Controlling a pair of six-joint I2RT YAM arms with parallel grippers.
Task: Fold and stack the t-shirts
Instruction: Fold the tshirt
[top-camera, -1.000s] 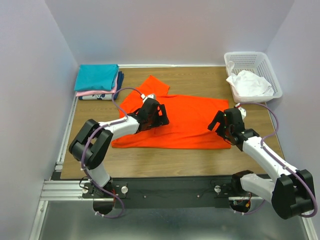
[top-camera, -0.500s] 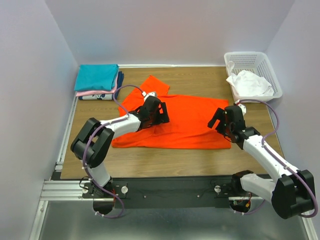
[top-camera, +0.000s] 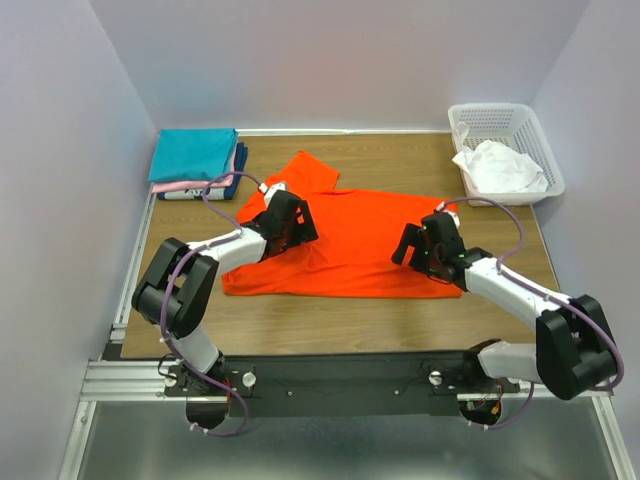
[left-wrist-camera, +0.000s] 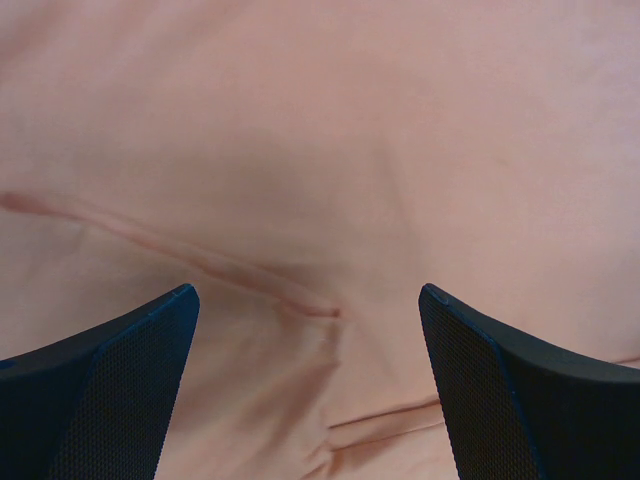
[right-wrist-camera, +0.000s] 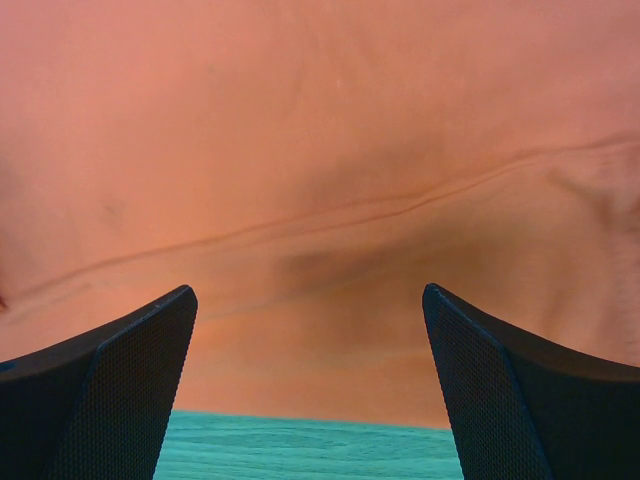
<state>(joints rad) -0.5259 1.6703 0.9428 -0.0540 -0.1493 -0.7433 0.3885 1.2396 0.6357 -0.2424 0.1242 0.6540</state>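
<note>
Over spread orange-red t-shirt (top-camera: 360, 250), I'm seeing left gripper (top-camera: 298, 226) and right gripper (top-camera: 408, 248) hovering low, jaws on both gaping wide (cloth filling both wrist views); folded stack (top-camera: 195, 155) sitting far-left.

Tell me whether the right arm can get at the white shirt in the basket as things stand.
Probably yes. Its fingers hang open and empty over the orange shirt; the white shirt lies uncovered in the open-topped basket on that side, with nothing between.
</note>
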